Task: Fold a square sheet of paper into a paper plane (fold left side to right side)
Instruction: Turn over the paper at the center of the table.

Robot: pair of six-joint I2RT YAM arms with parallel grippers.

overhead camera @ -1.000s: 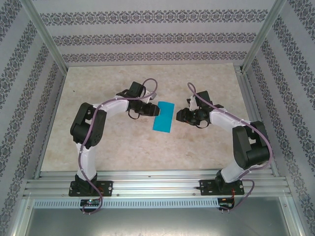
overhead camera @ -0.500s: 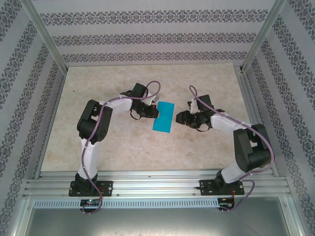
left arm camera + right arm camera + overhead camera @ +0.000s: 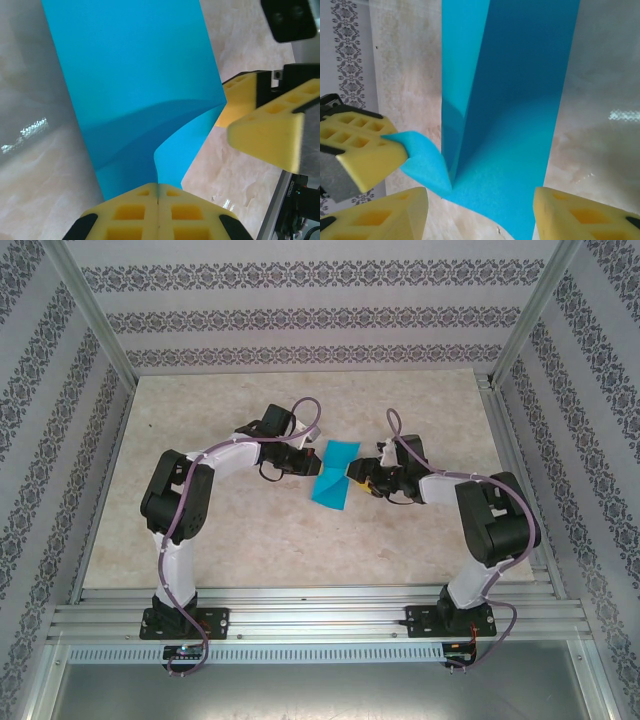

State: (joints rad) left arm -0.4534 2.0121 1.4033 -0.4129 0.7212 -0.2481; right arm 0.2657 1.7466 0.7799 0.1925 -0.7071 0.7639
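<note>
Down at the left wrist view's bottom edge, the left gripper (image 3: 158, 192) pinched a curled edge of the square sheet of paper (image 3: 135, 75); the right gripper (image 3: 480, 210) stood spread, straddling it.

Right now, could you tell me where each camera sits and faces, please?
Top external: above, behind the arms, looking down at the table; both arms show.
Left wrist: on the left hand, shut on the square sheet of paper, looking along it.
Right wrist: on the open right hand, looking along the sheet.
Both wrist views share the sheet.
</note>
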